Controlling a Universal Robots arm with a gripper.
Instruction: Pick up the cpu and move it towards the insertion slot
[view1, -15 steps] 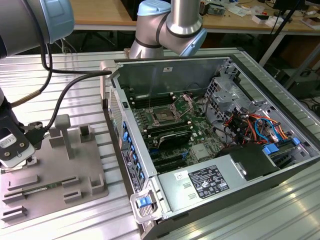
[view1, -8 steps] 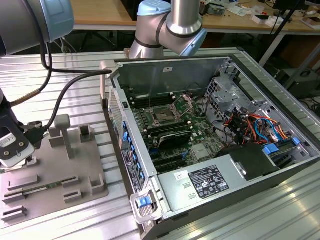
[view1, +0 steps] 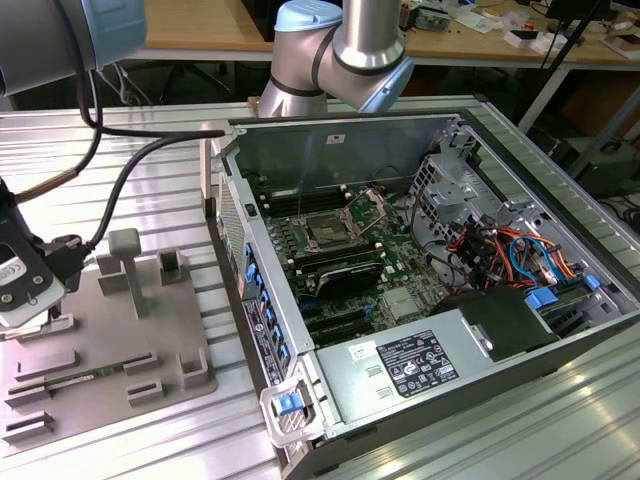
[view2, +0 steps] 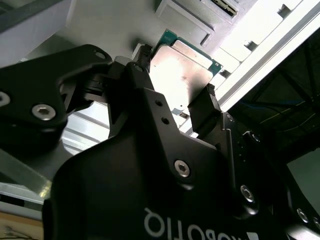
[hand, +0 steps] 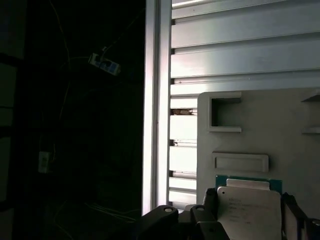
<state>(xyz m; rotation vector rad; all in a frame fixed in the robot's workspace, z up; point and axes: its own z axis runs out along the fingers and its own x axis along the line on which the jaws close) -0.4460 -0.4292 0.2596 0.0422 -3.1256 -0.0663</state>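
Ribbed metal tabletop (view1: 40, 140) carries the grey fixture plate (view1: 110, 320); just above it the pincer (view2: 176, 74) is clamped on the cpu (view2: 185, 65) by two opposite edges. So thin a hold could slip or tilt if the chip snags a raised block. The arm reaches low toward the exterior view's left, well apart from the insertion slot (view1: 327, 230) inside the open case (view1: 330, 150).

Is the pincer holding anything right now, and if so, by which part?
The pincer looks shut on the cpu, its fingers pressing two opposite edges, the silvery face bare between them, above the grey fixture plate.
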